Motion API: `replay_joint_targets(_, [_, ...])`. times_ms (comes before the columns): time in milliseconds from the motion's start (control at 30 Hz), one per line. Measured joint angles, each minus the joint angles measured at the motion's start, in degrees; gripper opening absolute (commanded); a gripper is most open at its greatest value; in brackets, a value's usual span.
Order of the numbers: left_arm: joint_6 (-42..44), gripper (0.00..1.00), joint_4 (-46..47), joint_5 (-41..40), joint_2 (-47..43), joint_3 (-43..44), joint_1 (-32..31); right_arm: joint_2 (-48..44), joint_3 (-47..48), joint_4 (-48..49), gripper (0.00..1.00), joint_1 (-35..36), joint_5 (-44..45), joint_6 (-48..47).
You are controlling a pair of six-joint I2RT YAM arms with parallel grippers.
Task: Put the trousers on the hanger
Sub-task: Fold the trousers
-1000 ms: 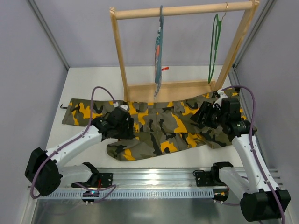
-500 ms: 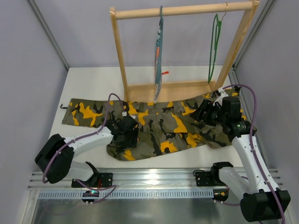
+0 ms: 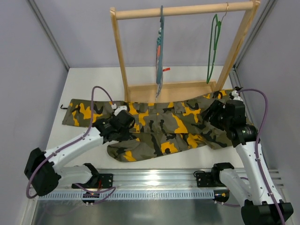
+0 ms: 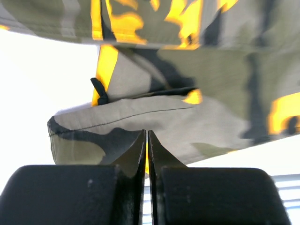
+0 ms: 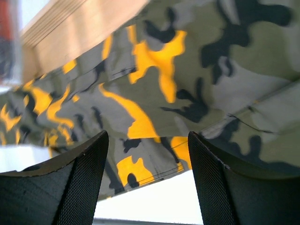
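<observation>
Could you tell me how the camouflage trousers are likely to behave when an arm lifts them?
Probably floppy: the trousers lie creased and folded on the table. Being long, the ungripped legs would likely sag and drag. Matte cloth, probably not slippery.

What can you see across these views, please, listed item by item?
trousers: one, olive, black and orange-yellow camouflage, spread flat on the table in front of the rack.
hanger: one, bright green wire, hanging from the rack's top bar, right side.
striped cloth: one, teal, orange and grey, on a blue-grey hanger at mid-bar.
rack: one, pale wood, standing at the back of the table.
table: one, white, under everything.
rail: one, silver, along the near edge.
left claw: one, black, shut, at the trousers' near hem; whether it pinches cloth is unclear.
right claw: one, black, open, above the trousers' right end.
</observation>
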Motion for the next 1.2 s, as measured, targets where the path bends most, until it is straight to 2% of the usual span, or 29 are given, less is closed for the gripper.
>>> replay_joint_targets(233, [-6.8,0.01,-5.4,-1.8,-11.4,2.1,1.9,4.0,2.2,-6.6,0.71,-0.3,15.1,8.3])
replay_joint_targets(267, [-6.8,0.06,-5.7,-1.8,-11.9,2.1,2.1,5.2,3.0,-7.2,0.71,-0.4,16.0,9.0])
replay_joint_targets(300, [-6.6,0.16,-5.7,-1.7,-12.4,1.9,2.5,6.6,3.8,-7.5,0.71,-0.4,16.5,9.4])
replay_joint_targets(333, [-6.0,0.34,-5.7,-1.5,-12.7,1.7,2.8,7.6,4.2,-7.6,0.71,-0.5,16.7,9.6])
replay_joint_targets(433, [-3.5,0.57,-4.3,0.2,-12.2,0.2,2.9,7.1,4.3,-7.9,0.71,-0.5,16.5,10.6])
replay_joint_targets(567, [0.0,0.6,-1.6,3.6,-8.2,-3.1,2.9,2.6,3.9,-7.4,0.71,-0.5,16.3,11.0])
replay_joint_targets(767, [4.0,0.59,1.6,7.8,3.2,-4.1,2.5,1.1,3.9,-7.1,0.71,-0.5,15.5,10.8])
replay_joint_targets(1000, [5.9,0.56,3.6,8.8,10.2,-4.1,-0.9,3.9,3.9,-6.1,0.71,-0.5,14.3,10.3])
replay_joint_targets(1133, [4.8,0.12,3.8,7.3,13.6,-3.8,-2.2,5.0,3.8,-5.6,0.71,-0.6,14.4,10.0])
replay_joint_targets(1200, [4.3,0.02,2.9,6.4,15.2,-2.7,-2.4,5.3,3.8,-5.3,0.71,-0.8,14.4,10.0])
